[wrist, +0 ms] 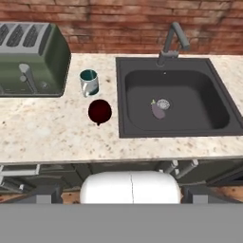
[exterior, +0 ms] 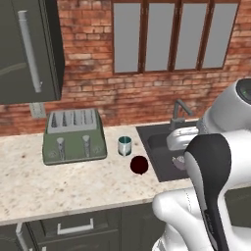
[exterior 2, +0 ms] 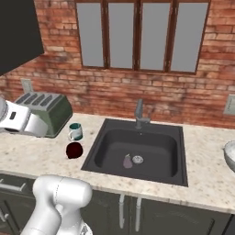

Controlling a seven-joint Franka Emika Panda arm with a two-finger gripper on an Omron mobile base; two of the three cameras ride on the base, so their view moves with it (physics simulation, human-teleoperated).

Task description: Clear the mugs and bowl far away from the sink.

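Two mugs stand on the speckled counter just left of the sink [wrist: 137,90]. The white mug with teal lining [wrist: 89,82] [exterior: 125,145] [exterior 2: 75,131] is nearer the wall. The dark maroon mug [wrist: 99,111] [exterior: 139,165] [exterior 2: 74,150] sits in front of it, close to the basin's left rim. The pale bowl [exterior 2: 230,155] pokes in at the far right edge of the counter, right of the sink [exterior 2: 114,147]. My gripper [wrist: 122,193] hangs high and back from the counter edge, open, nothing between its fingers [wrist: 45,193].
A green toaster [wrist: 28,59] [exterior: 74,136] stands left of the mugs. A small purple eggplant [wrist: 158,111] lies by the drain in the sink. The tall grey tap [wrist: 173,42] rises behind the basin. Dark cabinet [exterior: 29,49] hangs upper left.
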